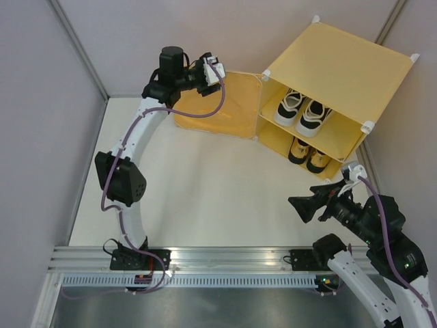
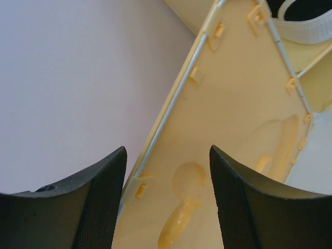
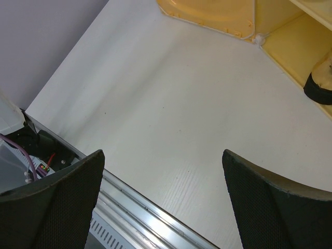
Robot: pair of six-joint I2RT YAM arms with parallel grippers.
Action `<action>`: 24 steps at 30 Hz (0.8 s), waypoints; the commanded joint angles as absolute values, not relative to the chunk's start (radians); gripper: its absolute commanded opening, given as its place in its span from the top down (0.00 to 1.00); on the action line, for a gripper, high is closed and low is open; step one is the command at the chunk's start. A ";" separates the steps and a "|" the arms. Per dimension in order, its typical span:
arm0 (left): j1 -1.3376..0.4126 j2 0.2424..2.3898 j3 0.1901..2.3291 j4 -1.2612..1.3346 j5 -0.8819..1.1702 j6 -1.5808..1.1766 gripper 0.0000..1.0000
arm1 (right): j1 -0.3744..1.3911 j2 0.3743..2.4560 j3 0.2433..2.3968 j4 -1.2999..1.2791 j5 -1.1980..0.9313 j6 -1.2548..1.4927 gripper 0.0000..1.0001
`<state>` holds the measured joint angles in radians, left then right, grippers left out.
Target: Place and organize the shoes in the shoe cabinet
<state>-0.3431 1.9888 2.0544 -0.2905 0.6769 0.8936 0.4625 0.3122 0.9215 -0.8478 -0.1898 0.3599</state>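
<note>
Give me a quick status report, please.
Left gripper open at door edge. Right gripper open, empty. Sneakers upper shelf, loafers below; door open. Swing path looks clear.

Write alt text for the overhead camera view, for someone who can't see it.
A yellow cabinet, door swung open, holds white sneakers on its upper shelf and gold loafers below. The left gripper is at the door's edge; the right gripper hangs open in front of the cabinet.
</note>
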 commanded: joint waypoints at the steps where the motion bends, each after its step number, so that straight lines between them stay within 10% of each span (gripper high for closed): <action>1: -0.374 1.889 2.007 -0.409 0.686 0.971 0.31 | 0.466 0.288 0.959 -0.850 -0.187 0.379 0.02; 19: -0.500 1.485 1.824 -0.575 0.788 0.628 0.24 | 0.465 0.207 1.057 -0.942 -0.137 0.380 0.02; 24: -0.502 1.376 1.818 -0.503 0.495 0.254 0.21 | 0.465 0.181 1.095 -0.989 -0.078 0.379 0.02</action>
<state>-0.5072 1.4559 1.8015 -0.5636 0.6815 0.5529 0.4625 0.1993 1.0569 -0.9451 -0.1364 0.3779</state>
